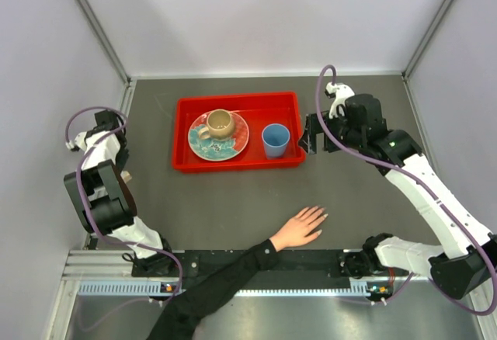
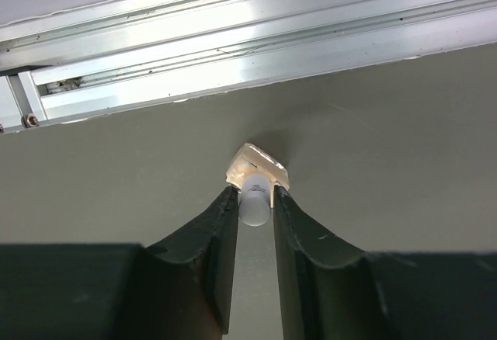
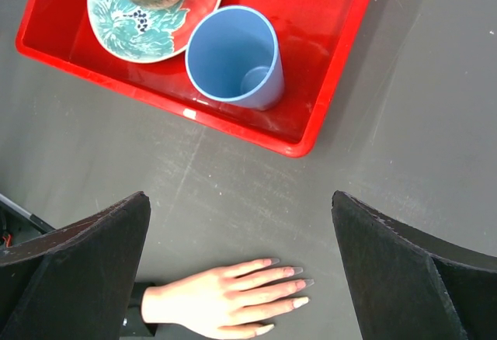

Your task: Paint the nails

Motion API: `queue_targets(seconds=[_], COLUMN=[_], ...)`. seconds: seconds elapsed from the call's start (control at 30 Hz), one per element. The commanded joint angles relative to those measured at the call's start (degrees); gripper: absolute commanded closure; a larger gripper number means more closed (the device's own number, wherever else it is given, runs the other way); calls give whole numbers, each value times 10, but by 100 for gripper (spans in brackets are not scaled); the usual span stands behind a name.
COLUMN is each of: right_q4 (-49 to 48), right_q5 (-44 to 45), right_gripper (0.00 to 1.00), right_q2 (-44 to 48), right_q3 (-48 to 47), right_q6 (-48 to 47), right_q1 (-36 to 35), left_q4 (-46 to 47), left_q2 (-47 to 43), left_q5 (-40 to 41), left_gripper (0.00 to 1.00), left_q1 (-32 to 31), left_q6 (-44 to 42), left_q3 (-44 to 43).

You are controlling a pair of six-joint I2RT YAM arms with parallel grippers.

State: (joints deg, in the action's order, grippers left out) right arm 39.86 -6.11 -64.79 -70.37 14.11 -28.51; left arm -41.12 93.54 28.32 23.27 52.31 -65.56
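Gripping tool, left: the left gripper (image 2: 255, 197) has its two dark fingers pressed on either side of the white cap (image 2: 255, 206) of a small bottle (image 2: 257, 165). The bottle stands on the table (image 1: 233, 208), near a metal rail (image 2: 233, 37).
Gripping tool, right: the right gripper (image 3: 241, 204) has its jaws spread wide and holds nothing. It hangs over the table just right of the tray.
Location of work: the nails (image 3: 301, 302) tip the five spread fingers of a hand (image 1: 297, 230) lying palm down at the near edge, in a black sleeve (image 1: 225, 278).
Handling, nails: judged tiny, hard and smooth, on soft living skin. Not to be gripped; light strokes only.
Handling, bottle: judged light, small and slippery. The cap is the sensible hold.
Container, tray (image 1: 180, 134): red, holding a patterned plate (image 1: 200, 147) and a blue cup (image 1: 276, 140).
Container, plate: carries a tan mug (image 1: 220, 124); its contents cannot be seen.
Container, blue cup: upright and looks empty.
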Motion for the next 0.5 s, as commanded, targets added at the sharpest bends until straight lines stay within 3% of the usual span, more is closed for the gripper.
queue_targets(seconds=[0.0,0.07,0.17,0.27,0.47], right_q4=[-14,-15,-16,-17,-6], right_q5=[1,0,2,13,50], right_gripper=[1,1,1,1,1], right_q2=[20,21,23,26,19], right_q3=[8,11,15,21,23], right_q6=[0,0,0,-1,-15], right_q1=[-6,-6,-6,-6,-6], left_q4=[11,11,10,5,-21], left_q2=[-10,-15,-32,-68,-165], left_q5=[5,3,-5,2,13], left_gripper=[75,90,99,100,100], left_q1=[1,0,-6,-43,-200], left_q6=[-5,-12,-25,-56,-75], left_q3=[5,10,18,26,61])
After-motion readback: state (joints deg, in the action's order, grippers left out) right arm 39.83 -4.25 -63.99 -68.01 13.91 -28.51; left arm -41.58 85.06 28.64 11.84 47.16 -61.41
